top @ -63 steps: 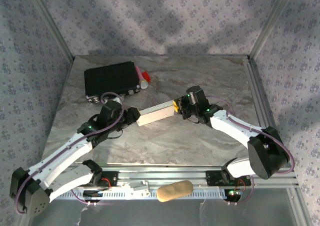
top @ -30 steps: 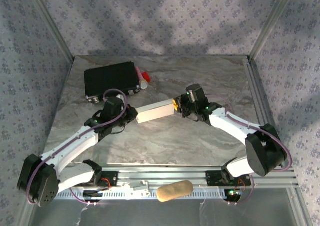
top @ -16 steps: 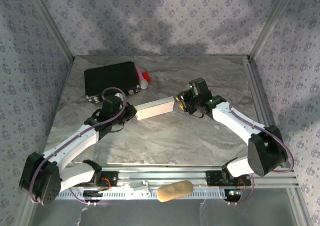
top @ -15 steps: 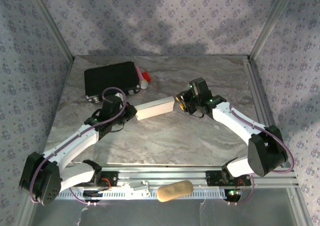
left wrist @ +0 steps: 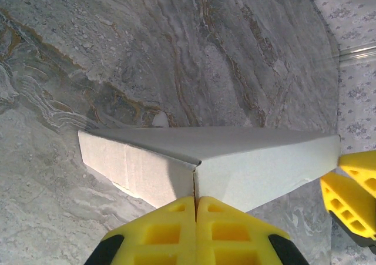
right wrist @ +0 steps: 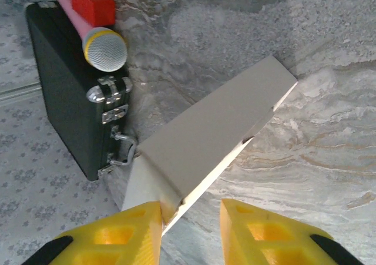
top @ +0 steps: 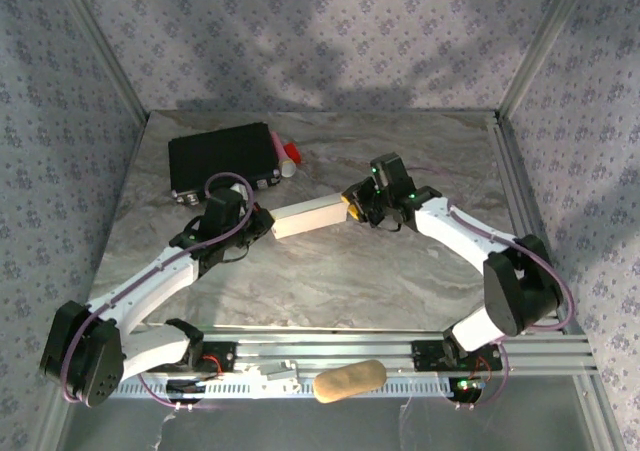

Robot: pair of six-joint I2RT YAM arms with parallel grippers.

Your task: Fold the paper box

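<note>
Overhead view: a long, slim white paper box [top: 311,217] spans the middle of the frame over the marbled desk [top: 400,281], its long axis rising slightly from left to right. An arm meets each end. The left end effector [top: 262,227] is closed, pinching the box's left end, seemingly on a thin cardboard edge. The right end effector [top: 350,204] sits at the right end with its yellow fingers [right wrist: 264,232] apart, and the box's corner lies between them against one finger, unclamped. The box looks assembled and plain, with one seam showing. A black case [top: 222,161] sits upper left, well apart
</note>
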